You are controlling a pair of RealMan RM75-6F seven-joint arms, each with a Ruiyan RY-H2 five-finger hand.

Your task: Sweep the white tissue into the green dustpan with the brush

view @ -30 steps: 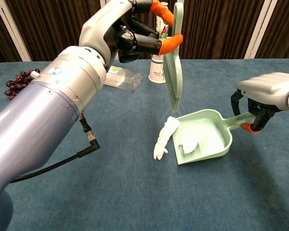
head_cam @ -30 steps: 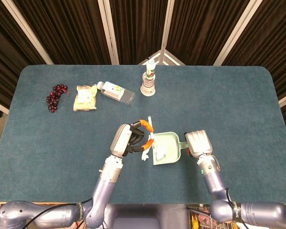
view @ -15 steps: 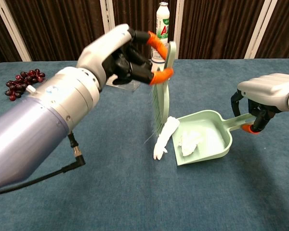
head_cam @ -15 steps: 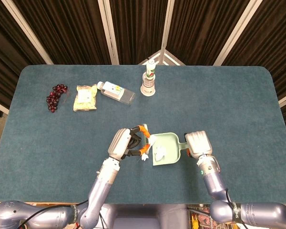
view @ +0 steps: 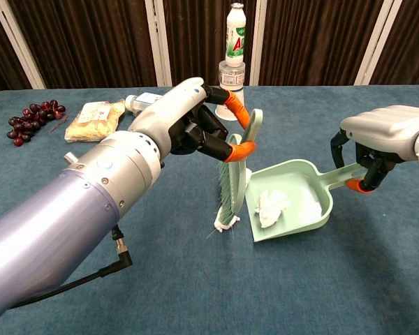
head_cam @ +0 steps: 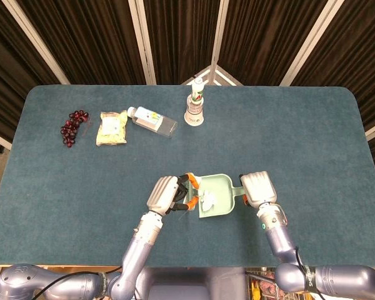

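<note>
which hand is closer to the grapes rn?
Left. The left hand holds the brush mid-table, on the grapes' side; the right hand grips the dustpan handle, further away.

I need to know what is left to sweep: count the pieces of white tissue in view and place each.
2. One white tissue lies inside the green dustpan. A second piece sits on the table under the brush bristles, just outside the pan's mouth, mostly hidden; more may be covered.

The blue surface is carrying a green dustpan between both hands. Beyond the left hand are lying grapes, a snack bag, a clear bottle and a standing white bottle.
</note>
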